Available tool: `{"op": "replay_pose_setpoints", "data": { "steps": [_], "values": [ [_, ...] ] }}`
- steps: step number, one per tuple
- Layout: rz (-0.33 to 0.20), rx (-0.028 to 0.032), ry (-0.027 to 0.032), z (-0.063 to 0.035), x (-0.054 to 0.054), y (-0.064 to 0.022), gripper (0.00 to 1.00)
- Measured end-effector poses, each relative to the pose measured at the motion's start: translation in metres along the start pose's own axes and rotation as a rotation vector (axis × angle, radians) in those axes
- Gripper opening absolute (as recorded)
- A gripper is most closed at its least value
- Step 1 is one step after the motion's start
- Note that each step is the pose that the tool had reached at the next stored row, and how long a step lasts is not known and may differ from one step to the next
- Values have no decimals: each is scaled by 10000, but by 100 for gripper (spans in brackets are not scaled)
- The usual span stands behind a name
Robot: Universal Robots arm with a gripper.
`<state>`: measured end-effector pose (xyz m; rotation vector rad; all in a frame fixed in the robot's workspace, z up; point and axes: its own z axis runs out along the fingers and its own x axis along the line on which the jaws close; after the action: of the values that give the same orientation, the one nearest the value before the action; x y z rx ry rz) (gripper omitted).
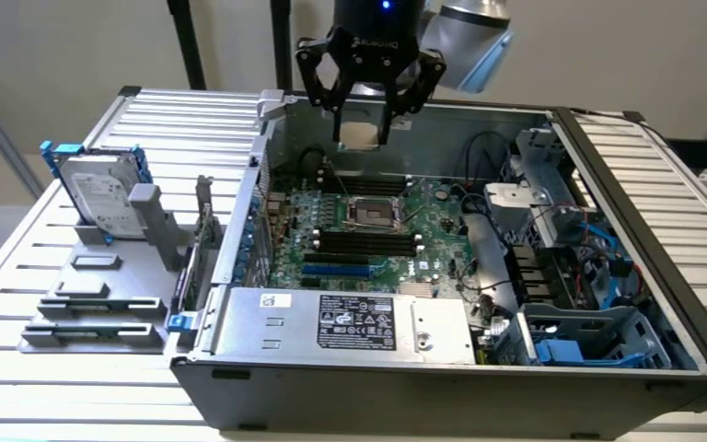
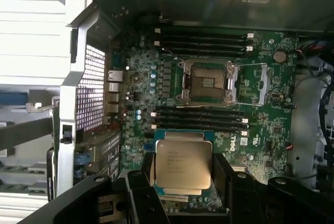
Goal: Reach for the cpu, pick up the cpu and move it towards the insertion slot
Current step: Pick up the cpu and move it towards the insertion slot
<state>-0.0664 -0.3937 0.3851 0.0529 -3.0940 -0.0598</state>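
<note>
The cpu (image 2: 183, 167), one chip, sits clenched in the claw (image 2: 182, 174) above the single insertion slot (image 2: 207, 82).

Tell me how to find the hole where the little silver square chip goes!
Look inside the big open grey computer case at the green circuit board on its floor. In the board's middle sits the insertion slot, a square socket with a shiny metal frame and dark centre. Its neighbours, the black memory slots, are long and narrow.

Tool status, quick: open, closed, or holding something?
Tool: closed on the cpu, held above the motherboard, short of the insertion slot.
</note>
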Motion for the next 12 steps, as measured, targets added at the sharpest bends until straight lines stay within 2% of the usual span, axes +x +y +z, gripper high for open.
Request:
{"op": "replay_pose_setpoints", "data": {
  "steps": [8, 12],
  "values": [
    [0, 0, 0, 50, -212, 229, 54],
    [0, -2, -1, 88, -331, 303, 54]
  ]
}}
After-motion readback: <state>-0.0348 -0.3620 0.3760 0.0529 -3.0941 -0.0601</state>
